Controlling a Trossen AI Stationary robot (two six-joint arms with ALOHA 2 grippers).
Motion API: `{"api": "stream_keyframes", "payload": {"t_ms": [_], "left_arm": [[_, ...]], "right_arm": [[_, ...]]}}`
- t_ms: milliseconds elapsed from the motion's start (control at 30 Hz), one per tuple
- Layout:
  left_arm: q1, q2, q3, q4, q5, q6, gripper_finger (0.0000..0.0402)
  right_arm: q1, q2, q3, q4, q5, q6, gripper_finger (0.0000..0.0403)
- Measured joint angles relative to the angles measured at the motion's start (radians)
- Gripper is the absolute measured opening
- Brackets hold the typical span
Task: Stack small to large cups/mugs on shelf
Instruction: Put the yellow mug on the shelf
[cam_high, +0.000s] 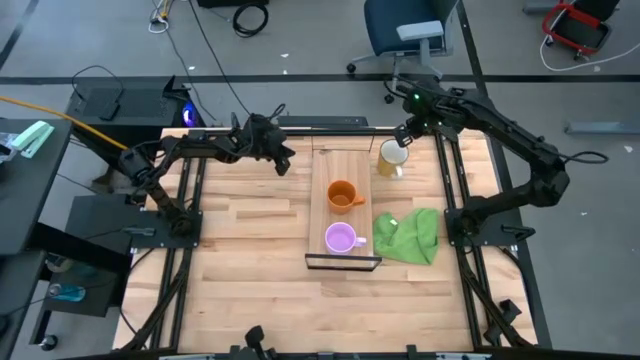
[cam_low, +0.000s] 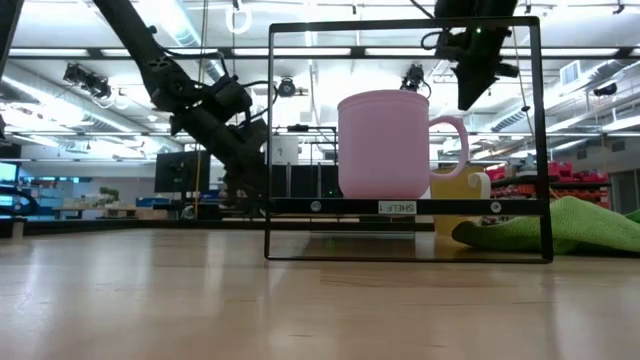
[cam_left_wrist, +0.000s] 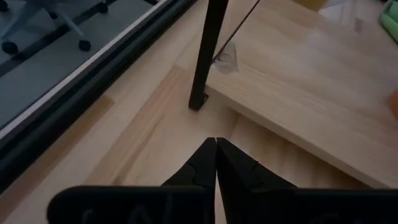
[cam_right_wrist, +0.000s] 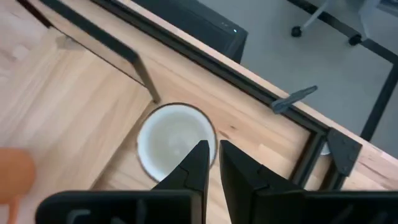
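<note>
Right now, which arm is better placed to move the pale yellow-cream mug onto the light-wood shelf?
Right, probably. The right gripper hovers over the pale yellow-cream mug beside the light-wood shelf; the left gripper sits shut across the shelf.

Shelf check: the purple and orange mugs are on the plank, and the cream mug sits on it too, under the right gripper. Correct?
Not quite. The high view shows the cream mug on the table beside the shelf, off the plank. The purple mug and orange mug are on it, and the right gripper is over the cream mug.

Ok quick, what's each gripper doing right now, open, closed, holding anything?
Left gripper: shut, holding nothing, over the table beside the shelf.
Right gripper: nearly shut, empty, above the yellow-cream mug, not gripping it.
</note>
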Motion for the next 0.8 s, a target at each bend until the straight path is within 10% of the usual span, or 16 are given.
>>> {"api": "stream_keyframes", "payload": {"t_ms": [800], "left_arm": [[0.097,-0.036,-0.174,0.153,0.021,-0.106,0.0012]], "right_arm": [[-0.171,0.259,0.143,-0.145,-0.174,-0.193,0.0043]]}}
